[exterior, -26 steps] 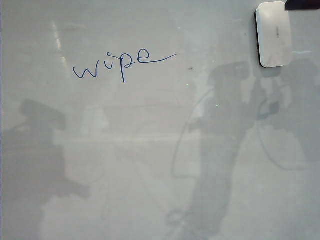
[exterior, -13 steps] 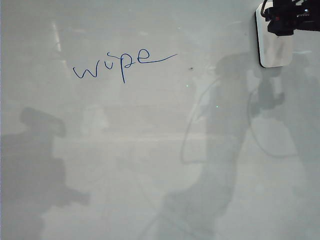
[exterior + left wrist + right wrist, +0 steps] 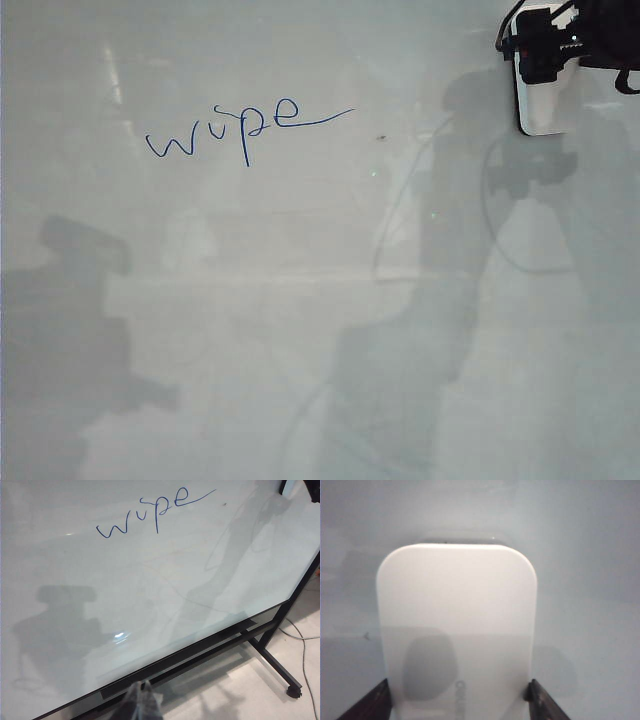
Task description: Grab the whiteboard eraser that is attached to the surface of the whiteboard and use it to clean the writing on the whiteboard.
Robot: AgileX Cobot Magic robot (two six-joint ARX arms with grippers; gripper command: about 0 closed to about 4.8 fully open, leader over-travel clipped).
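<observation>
**Inspector A:** The whiteboard eraser (image 3: 548, 100) sits flat on the whiteboard (image 3: 320, 300) at the upper right of the exterior frame. It is not yet lifted. The writing (image 3: 245, 125), the word "wipe" in blue, lies in the upper left half, well apart from the eraser and untouched.

**Inspector B:** And the right gripper (image 3: 545, 45)?

**Inspector A:** It covers the eraser's upper end in the exterior view. In the right wrist view the eraser (image 3: 457, 630) fills the middle, with one dark fingertip (image 3: 372, 702) just outside each long edge. The jaws stand wide and straddle the block. Whether the tips touch its sides I cannot tell; nothing is gripped.

**Inspector B:** Advice for the grab?

**Inspector A:** In my judgement: keep the block centred between the fingers, seat them against the long sides low near the board, then close squarely. An off-centre squeeze could twist the block or slide it along the glossy surface. Peeling it off from one edge should be easier than a straight pull.

**Inspector B:** The left gripper (image 3: 142, 705)?

**Inspector A:** Only a blurred tip shows at the bottom edge of the left wrist view, below the board's lower rim. The gripper is shut.
</observation>
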